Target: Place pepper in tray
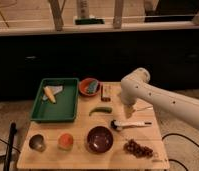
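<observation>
Arm: one white arm comes in from the right edge of the scene, low and near, and slopes up and to the left, ending in a rounded joint.
Wrist: it turns at that joint and points down.
Gripper: the gripper hangs under the joint, over the right half of the tabletop, raised off its surface.
Jaws: spread wide and empty.
Base: out of view.
</observation>
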Controlling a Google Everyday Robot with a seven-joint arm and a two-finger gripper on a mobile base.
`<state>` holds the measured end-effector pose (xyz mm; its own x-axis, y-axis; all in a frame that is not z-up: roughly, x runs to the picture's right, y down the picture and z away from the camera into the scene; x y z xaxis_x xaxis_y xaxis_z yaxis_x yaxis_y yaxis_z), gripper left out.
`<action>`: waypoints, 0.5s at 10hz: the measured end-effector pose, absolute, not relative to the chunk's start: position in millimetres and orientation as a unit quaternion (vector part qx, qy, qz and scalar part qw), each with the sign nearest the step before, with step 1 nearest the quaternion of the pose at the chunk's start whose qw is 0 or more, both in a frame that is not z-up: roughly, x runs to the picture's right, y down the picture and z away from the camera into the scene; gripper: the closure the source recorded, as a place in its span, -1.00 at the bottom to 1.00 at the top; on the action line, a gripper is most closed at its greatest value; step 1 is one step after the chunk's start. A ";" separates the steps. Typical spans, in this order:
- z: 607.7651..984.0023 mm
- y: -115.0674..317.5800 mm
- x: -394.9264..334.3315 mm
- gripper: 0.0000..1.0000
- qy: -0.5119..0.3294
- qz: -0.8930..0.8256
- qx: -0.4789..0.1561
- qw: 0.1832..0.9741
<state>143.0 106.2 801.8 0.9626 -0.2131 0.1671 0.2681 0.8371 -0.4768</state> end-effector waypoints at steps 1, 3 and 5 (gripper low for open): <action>800.2 108.2 135.2 -0.60 -0.054 -0.129 -0.260 0.955; 801.2 113.2 116.3 -0.60 -0.055 -0.134 -0.266 0.953; 805.1 116.4 93.3 -0.60 -0.059 -0.142 -0.271 0.950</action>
